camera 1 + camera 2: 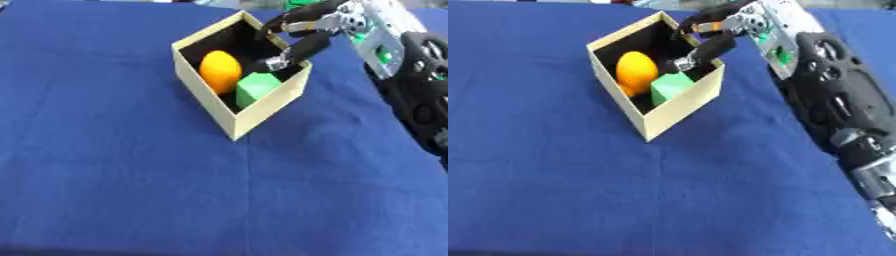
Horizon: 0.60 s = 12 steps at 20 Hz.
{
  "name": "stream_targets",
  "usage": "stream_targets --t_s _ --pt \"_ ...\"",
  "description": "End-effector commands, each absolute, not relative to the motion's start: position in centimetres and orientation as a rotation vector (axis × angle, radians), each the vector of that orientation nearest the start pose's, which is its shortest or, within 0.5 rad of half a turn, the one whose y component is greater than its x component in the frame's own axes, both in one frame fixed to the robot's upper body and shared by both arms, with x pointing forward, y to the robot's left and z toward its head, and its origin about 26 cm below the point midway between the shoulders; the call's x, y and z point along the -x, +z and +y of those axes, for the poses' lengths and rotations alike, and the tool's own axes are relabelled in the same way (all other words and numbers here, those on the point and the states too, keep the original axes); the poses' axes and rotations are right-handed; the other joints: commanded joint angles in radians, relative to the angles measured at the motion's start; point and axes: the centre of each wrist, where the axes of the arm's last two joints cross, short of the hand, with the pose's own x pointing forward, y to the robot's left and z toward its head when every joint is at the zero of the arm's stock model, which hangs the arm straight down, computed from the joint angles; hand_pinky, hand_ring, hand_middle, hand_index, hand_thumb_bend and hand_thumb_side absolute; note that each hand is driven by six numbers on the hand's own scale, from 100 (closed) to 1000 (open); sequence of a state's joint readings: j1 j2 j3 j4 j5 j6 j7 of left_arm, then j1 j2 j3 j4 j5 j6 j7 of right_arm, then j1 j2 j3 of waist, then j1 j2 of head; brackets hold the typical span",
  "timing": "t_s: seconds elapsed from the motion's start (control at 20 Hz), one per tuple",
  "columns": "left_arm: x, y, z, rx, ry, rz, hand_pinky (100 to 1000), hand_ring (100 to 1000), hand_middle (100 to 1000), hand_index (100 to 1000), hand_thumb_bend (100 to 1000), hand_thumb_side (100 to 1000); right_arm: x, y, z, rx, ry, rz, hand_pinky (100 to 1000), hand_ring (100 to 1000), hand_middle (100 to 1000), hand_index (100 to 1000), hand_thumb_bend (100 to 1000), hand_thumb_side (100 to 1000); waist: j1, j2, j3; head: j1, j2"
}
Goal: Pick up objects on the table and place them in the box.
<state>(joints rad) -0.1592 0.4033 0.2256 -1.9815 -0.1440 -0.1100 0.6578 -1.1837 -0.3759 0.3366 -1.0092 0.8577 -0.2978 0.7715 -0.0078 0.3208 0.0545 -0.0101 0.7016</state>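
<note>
A cream cardboard box (262, 110) with a dark inside stands on the blue cloth at the upper middle. An orange egg-shaped object (220, 70) and a green block (256, 87) lie inside it, side by side. My right hand (302, 37) reaches in from the upper right and hovers over the box's far right rim. Its fingers (289, 55) are spread and point down into the box just above the green block, holding nothing. My left hand shows in neither view.
The blue cloth (131, 175) covers the whole table. My right forearm (833, 95), black with silver parts, runs down the right side of both views.
</note>
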Motion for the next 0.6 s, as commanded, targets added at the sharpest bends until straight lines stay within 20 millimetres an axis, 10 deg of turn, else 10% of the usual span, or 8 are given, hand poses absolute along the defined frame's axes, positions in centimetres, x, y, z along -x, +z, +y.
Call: stream_targets --t_s 0.05,0.6 --pt "-27.7 19.7 34.2 -0.948 0.371 -2.37 892 547 624 676 287 907 -47.5 30.9 -16.9 0.811 2.035 -1.362 990 1000 1000 1000 436 1000 0.005 -0.021 -0.001 0.003 -0.01" --pt "-27.7 19.6 34.2 -0.953 0.374 -2.367 891 547 624 675 288 904 -44.7 34.4 -18.1 0.885 1.864 -1.623 966 1000 1000 1000 174 1000 0.013 -0.026 -0.01 0.003 -0.009"
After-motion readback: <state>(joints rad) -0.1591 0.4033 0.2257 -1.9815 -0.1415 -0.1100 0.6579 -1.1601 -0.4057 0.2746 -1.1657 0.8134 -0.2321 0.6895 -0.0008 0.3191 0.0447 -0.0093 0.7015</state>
